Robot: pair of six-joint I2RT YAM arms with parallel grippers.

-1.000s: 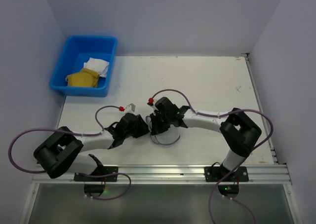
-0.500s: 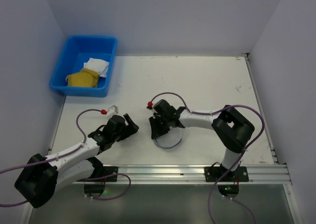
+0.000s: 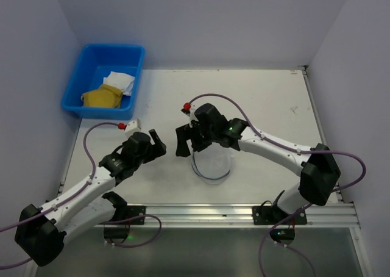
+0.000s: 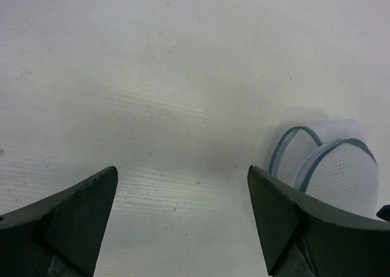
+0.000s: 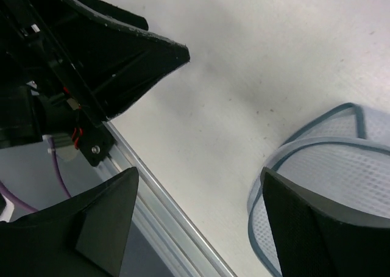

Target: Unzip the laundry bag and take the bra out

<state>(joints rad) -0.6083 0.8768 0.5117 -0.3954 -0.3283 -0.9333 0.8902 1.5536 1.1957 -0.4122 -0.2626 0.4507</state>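
1. The laundry bag sits about mid-width on the white surface, in the half toward the near edge.
2. It is white see-through mesh with blue-grey trim lines looping round it. I cannot tell whether the zip is open or shut.
3. Its contents cannot be made out in any view.
4. The right gripper is at the bag's left side, with its wrist over the bag's top in the overhead view.
5. In the right wrist view the fingers are spread apart with bare surface between them. The bag shows behind and beside the right-hand finger, and contact cannot be told.
6. The left gripper is to the left of the right gripper, apart from it, and points toward the bag.
7. In the left wrist view the left fingers are spread wide with only bare surface between them. The bag lies ahead of them, off to the right and not touched.
8. A blue tub stands at the far left corner of the surface, well apart from the bag.
9. In the tub lie a yellow cloth and a white cloth.
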